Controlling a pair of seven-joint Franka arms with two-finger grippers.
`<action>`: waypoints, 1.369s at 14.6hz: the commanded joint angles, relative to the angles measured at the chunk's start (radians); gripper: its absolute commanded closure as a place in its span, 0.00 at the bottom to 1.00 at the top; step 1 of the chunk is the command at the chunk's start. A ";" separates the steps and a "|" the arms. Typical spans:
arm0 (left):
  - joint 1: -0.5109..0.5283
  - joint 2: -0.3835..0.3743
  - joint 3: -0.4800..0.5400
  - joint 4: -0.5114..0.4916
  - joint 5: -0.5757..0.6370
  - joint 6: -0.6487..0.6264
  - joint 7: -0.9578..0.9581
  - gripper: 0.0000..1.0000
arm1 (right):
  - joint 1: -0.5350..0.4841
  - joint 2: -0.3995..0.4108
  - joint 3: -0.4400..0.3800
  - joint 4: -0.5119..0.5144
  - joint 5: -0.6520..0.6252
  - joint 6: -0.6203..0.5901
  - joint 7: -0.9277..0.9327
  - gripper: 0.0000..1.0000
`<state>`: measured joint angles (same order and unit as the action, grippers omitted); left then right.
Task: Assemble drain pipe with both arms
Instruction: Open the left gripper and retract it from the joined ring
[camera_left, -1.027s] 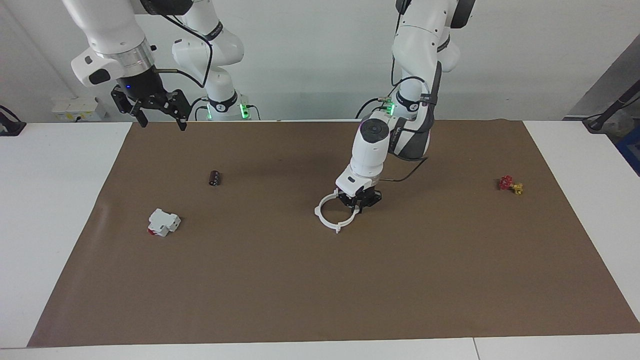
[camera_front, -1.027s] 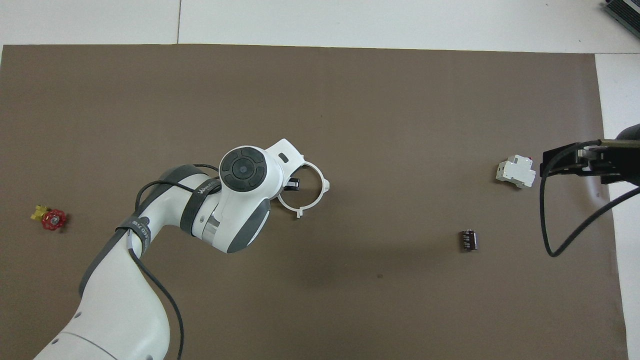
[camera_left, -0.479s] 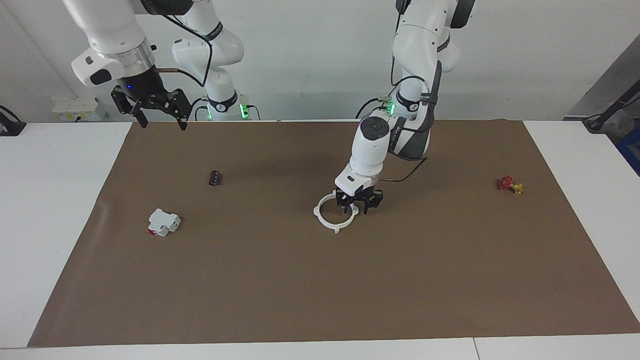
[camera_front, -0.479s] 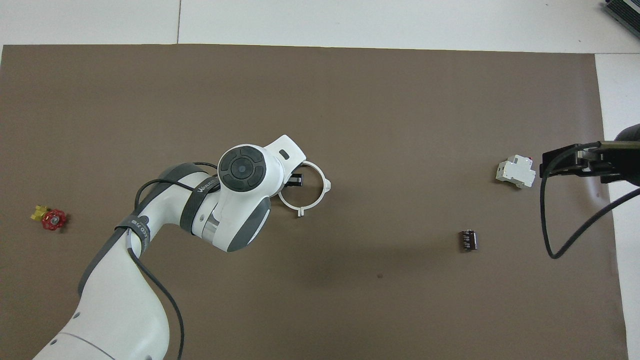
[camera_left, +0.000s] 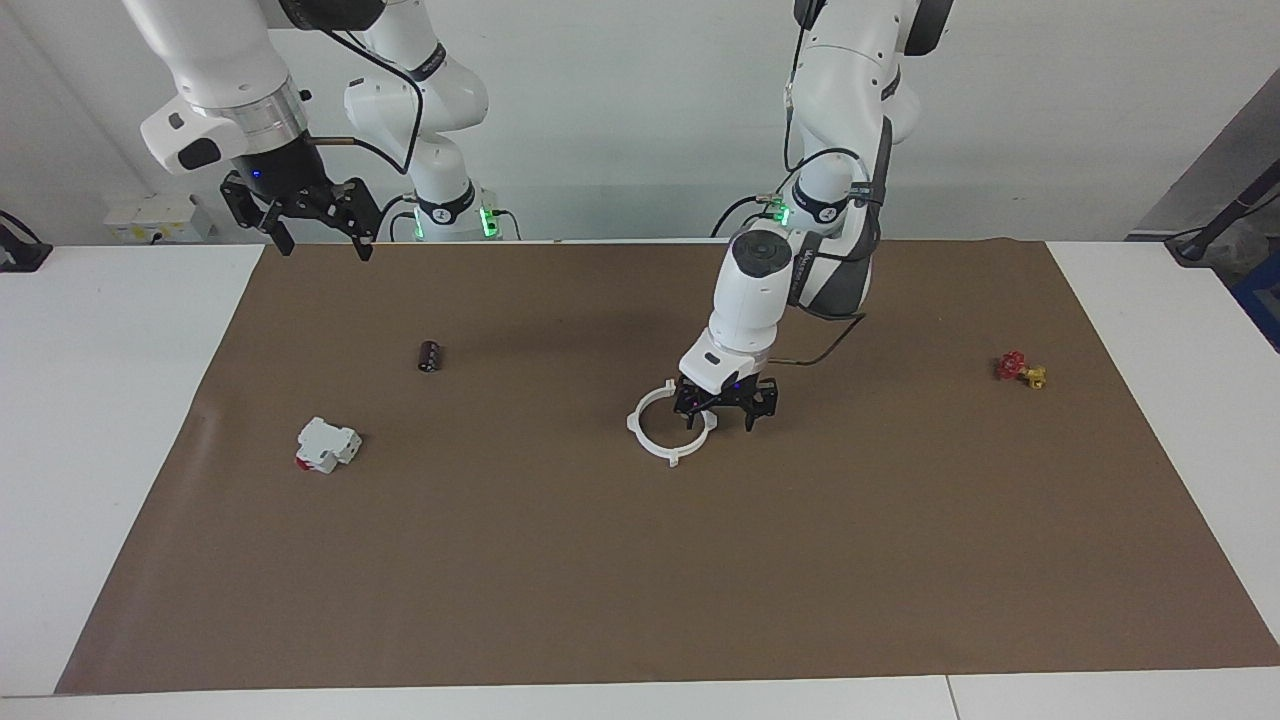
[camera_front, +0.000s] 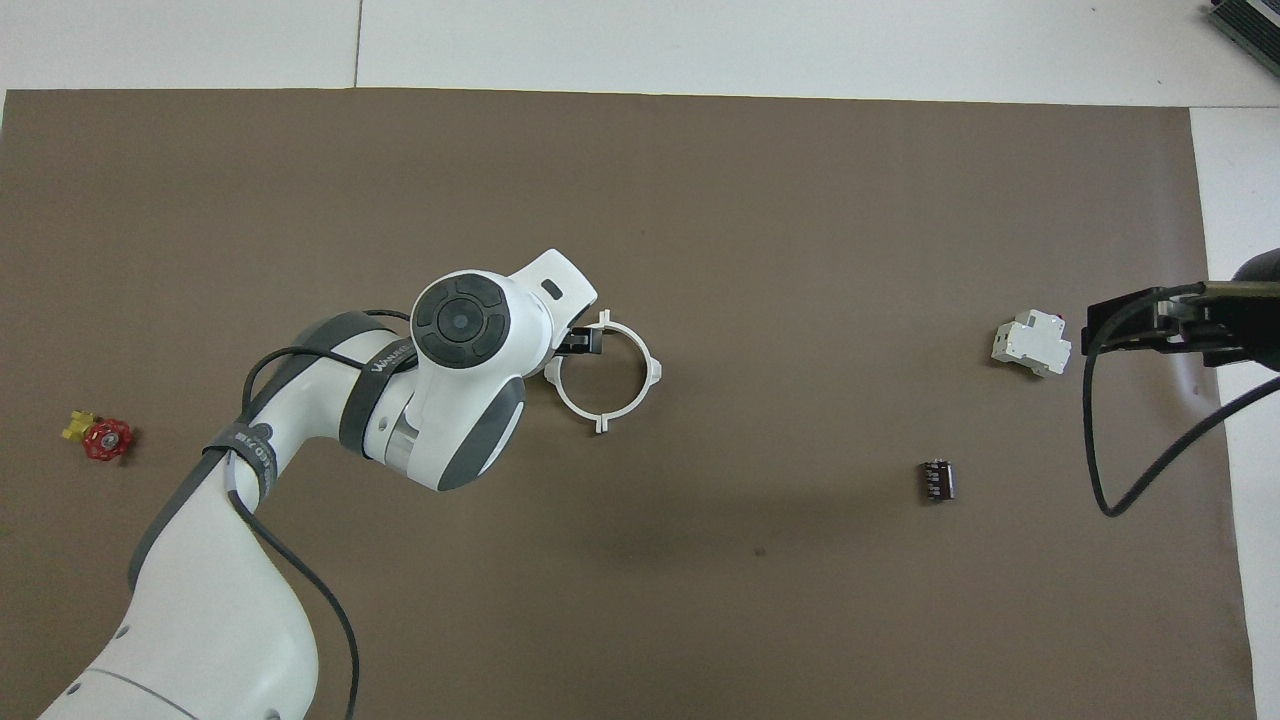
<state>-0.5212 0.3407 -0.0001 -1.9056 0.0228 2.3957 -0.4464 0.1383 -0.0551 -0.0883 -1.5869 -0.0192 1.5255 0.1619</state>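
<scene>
With its fingers spread and nothing between them, the left gripper (camera_left: 725, 408) sits low over the brown mat (camera_left: 640, 560), at the edge of the drain pipe (camera_left: 672, 424) that faces the left arm's end of the table. The white ring looks whole, all four tabs showing, and it lies flat near the middle of the mat. One black fingertip appears to hang over the ring's rim, so I cannot tell whether it is touching.

From where I stand, the job looks to be letting go cleanly. The sound way is to lift straight up with the fingers kept wide, so no fingertip catches a tab and drags the ring or pulls the halves apart.

Room is generous. Around the ring the mat is bare on all sides. The small dark cylinder (camera_left: 430, 356) and the white box with a red part (camera_left: 326, 445) lie well apart from the ring, toward the right arm's end; the red-and-yellow piece (camera_left: 1020, 370) lies well apart toward the left arm's end. The right gripper (camera_left: 318, 232) waits, spread and empty, high over the mat's edge at the right arm's end, far from the ring.
</scene>
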 joint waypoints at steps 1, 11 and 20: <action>0.082 -0.087 -0.004 -0.013 0.012 -0.101 0.090 0.00 | -0.012 -0.015 0.005 -0.018 0.019 0.005 -0.028 0.00; 0.375 -0.276 -0.001 0.037 0.011 -0.426 0.451 0.00 | -0.006 -0.015 0.008 -0.019 0.016 0.004 -0.030 0.00; 0.529 -0.272 0.009 0.400 -0.057 -0.835 0.659 0.00 | -0.003 -0.019 0.008 -0.025 0.018 -0.002 -0.030 0.00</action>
<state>-0.0220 0.0538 0.0152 -1.5953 -0.0071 1.6483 0.1663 0.1419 -0.0551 -0.0854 -1.5909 -0.0192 1.5205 0.1609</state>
